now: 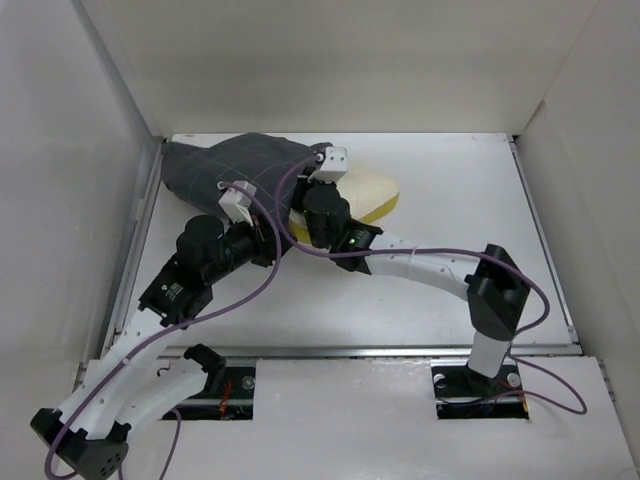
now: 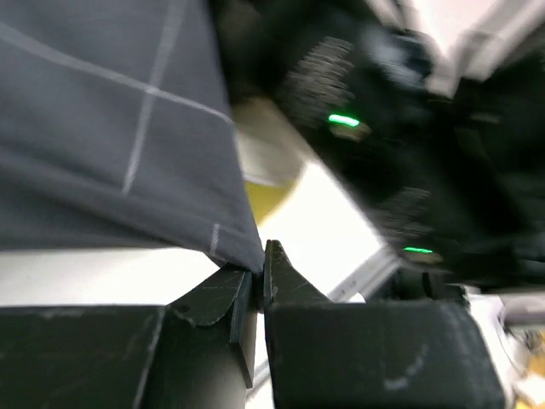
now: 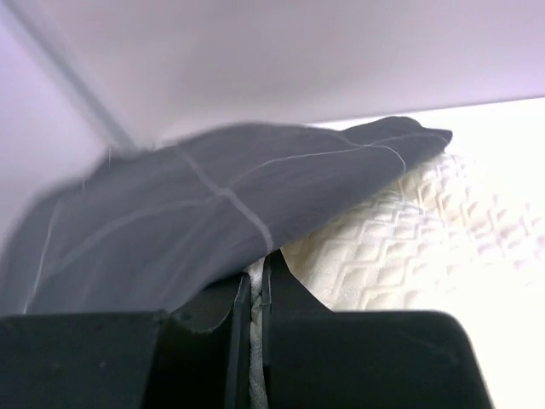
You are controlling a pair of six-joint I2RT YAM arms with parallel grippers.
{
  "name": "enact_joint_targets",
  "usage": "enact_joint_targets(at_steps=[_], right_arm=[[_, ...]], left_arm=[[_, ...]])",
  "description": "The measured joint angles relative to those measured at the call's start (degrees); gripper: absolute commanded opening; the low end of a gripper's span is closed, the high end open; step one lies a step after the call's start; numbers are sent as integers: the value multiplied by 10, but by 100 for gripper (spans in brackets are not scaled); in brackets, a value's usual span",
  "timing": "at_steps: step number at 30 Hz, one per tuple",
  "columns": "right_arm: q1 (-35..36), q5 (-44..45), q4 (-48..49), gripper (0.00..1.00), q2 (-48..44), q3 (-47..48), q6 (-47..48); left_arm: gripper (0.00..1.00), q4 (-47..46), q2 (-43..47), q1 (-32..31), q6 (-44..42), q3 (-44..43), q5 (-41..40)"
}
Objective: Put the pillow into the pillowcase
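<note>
The left fingers (image 2: 260,266) are pressed together on a lower edge of the pillowcase (image 2: 111,128), and the right fingers (image 3: 256,285) are closed on the case's hem where it crosses the pillow (image 3: 400,239). A pale strip shows between those fingers, so I cannot tell whether a little of the pillow is caught with the cloth. From above, the pillow (image 1: 372,192) is held up above the far side of the desk (image 1: 400,290), left of the middle. Most of it is under the dark checked case, which is bunched toward the far left corner, and only its cream end sticks out. Its long axis runs roughly left to right, tilted a little toward the near side at the right, and the bare end points right. The case mouth faces the same way, with both arms meeting over it, the left from the near left and the right reaching across from the near right. The step in hand looks like drawing the mouth over the uncovered end. To do it well, both pinches should hold hem only. The hem should be lifted slightly so that it clears the quilted surface, then pulled along the long axis toward the right with both sides moving evenly. An uneven pull would likely twist the case, or drag the pillow along.
</note>
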State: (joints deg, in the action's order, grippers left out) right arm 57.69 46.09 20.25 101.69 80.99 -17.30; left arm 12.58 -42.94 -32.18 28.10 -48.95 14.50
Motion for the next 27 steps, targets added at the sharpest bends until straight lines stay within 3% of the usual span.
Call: enact_joint_targets(at_steps=[6, 12, 13, 14, 15, 16, 17, 18, 19, 22, 27], right_arm=[[6, 56, 108, 0, 68, 28, 4], [13, 92, 132, 0, 105, 53, -10], [13, 91, 132, 1, 106, 56, -13], [14, 87, 131, 9, 106, 56, -16], [14, 79, 128, 34, 105, 56, -18], [14, 65, 126, 49, 104, 54, -22], [12, 48, 129, 63, 100, 49, -26], [8, 30, 127, 76, 91, 35, -33], [4, 13, 123, 87, 77, 13, -37], [-10, -34, 92, 97, 19, -68, -47], [-18, -64, -8, 99, -70, -145, -56]], left_arm=[[0, 38, 6, -3, -3, -31, 19], [0, 49, 36, 2, 16, -32, 18], [0, 49, 40, 2, 20, -32, 18], [2, 49, 43, 2, 24, -32, 15], [22, 53, 47, 2, 26, -32, 13], [63, 58, 50, 1, 29, -32, 13], [71, 66, 54, -2, 36, -32, 23], [96, 73, 60, -11, 45, -32, 34], [100, 80, 64, -20, 46, -32, 40], [100, 97, 69, -26, 56, -34, 35], [100, 114, 49, -26, 56, -38, -28]])
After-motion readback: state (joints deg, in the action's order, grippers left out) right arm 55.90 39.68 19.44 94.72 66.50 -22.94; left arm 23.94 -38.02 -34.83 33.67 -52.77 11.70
